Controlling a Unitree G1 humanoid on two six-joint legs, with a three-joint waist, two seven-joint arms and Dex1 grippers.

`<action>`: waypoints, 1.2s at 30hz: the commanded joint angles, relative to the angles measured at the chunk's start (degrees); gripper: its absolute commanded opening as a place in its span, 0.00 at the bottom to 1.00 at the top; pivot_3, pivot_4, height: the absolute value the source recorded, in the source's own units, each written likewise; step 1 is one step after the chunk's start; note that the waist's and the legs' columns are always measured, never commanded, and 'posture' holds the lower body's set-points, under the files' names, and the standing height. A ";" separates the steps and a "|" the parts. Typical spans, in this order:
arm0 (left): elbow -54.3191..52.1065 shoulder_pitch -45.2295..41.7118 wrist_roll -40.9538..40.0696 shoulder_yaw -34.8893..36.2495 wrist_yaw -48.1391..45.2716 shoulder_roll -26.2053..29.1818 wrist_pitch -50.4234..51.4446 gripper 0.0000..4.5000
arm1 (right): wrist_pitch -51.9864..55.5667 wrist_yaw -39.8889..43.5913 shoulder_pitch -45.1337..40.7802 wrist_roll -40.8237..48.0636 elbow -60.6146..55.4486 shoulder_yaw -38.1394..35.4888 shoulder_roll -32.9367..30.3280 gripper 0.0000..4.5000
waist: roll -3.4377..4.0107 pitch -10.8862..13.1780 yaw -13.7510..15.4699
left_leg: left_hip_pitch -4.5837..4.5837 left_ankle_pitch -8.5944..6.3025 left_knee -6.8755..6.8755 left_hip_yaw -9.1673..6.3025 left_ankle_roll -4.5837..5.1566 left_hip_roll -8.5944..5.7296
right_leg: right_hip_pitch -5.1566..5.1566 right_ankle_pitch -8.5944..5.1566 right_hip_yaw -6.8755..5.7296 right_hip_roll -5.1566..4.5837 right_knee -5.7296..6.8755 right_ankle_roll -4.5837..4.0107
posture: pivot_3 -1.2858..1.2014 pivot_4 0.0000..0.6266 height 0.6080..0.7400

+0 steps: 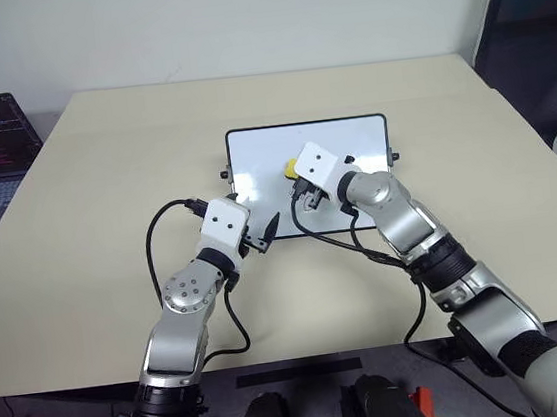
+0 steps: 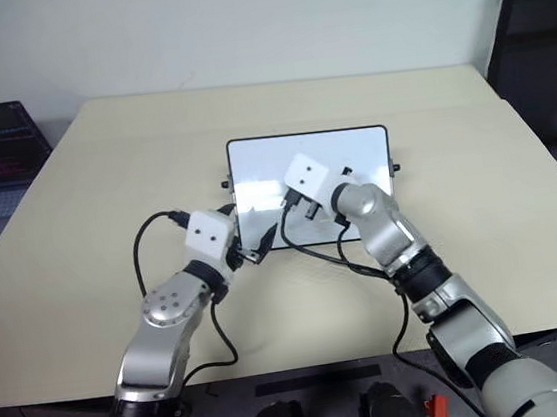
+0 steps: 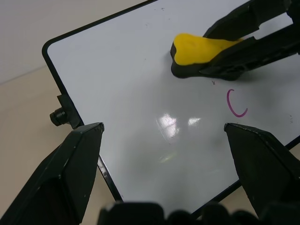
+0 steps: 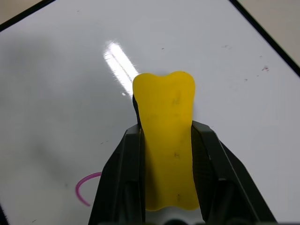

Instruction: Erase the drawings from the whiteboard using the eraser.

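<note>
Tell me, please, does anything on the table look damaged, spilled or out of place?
Nothing stands out. The whiteboard lies flat on the table; the right gripper holds the eraser on it, beside one remaining mark, a reddish "C".

The two eye views look forward and down from the head over the table; both cover the whiteboard at mid-table and both arms. The left wrist view looks close along the left gripper across the board to its far left corner. The right wrist view looks close along the right gripper. Both wrist views share the eraser and one drawing.
</note>
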 commanded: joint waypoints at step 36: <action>-2.43 -0.97 -0.41 -0.31 -1.06 0.03 -0.57 1.00 | 22.23 4.96 -0.54 6.43 -20.43 -8.75 0.36 0.22 | 0.01 0.01 0.37 | -0.22 -0.02 -0.08 -0.07 -0.02 -0.01 | -0.19 0.00 -0.03 -0.01 -0.04 -0.01 | 0.52 0.24 1.00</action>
